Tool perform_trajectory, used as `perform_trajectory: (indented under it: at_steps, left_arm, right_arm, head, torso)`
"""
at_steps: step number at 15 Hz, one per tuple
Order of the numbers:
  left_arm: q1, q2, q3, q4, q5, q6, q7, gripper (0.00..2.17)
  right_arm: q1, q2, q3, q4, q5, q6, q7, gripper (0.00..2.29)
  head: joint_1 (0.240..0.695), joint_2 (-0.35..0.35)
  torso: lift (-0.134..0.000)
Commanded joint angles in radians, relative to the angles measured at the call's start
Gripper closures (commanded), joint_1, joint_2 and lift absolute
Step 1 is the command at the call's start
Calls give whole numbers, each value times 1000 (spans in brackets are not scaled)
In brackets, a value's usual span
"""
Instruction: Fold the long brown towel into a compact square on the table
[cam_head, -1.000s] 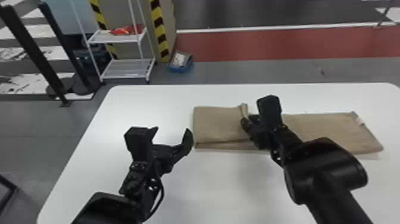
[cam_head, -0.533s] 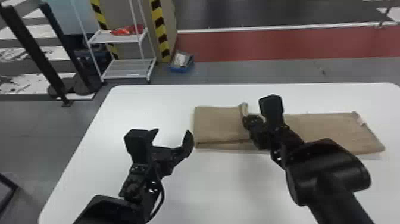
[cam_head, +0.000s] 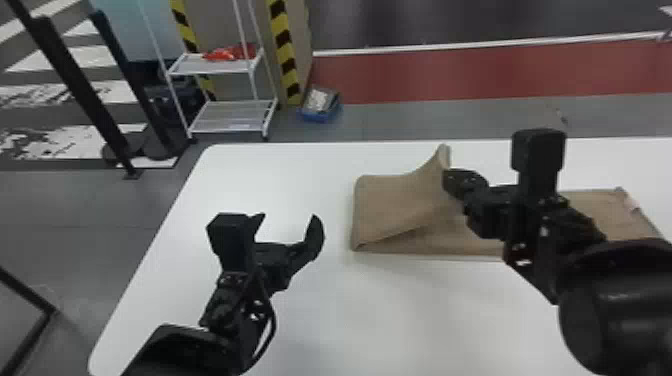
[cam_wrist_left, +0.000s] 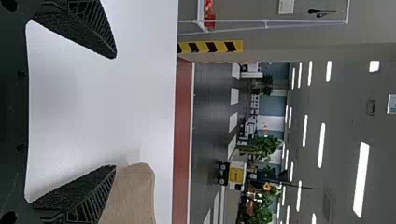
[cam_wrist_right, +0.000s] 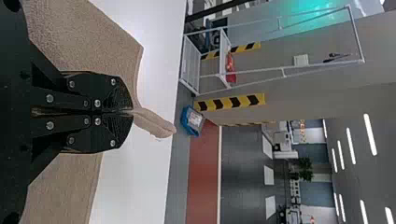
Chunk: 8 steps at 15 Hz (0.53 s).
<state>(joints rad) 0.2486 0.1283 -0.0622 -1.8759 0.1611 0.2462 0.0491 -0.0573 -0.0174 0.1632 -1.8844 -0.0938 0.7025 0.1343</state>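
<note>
Head view: brown towel (cam_head: 387, 205) on table (cam_head: 400, 315), spread either side of right claw (cam_head: 449, 182); left claw (cam_head: 288, 216) open, empty. Left wrist: towel just beside claw. Right wrist: claw clamped on towel's edge; likely light, floppy, best pinched through all layers.

Brown towel (cam_head: 390, 205), white table (cam_head: 370, 320), red floor band (cam_head: 450, 75), yellow tape (cam_head: 284, 50) (boldly striped with black)
</note>
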Motion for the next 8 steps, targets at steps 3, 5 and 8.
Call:
perform_trajectory:
  at_steps: [3, 5, 8]
  left_arm:
    - [9, 1, 5, -23, -3, -11, 2, 26]
    - [9, 1, 4, -22, -5, -14, 2, 26]
    - [9, -1, -13, -20, -17, -14, 5, 26]
  right_arm:
    - [13, -41, -215, 21, -61, 9, 11, 1116]
    - [33, -55, -229, 56, -53, 2, 22, 1116]
    - [40, -56, -202, 73, -49, -16, 24, 1112]
  head:
    - [695, 78]
    - [695, 31]
    - [695, -8]
  torso:
    - [-123]
    - [-123]
    - [-123]
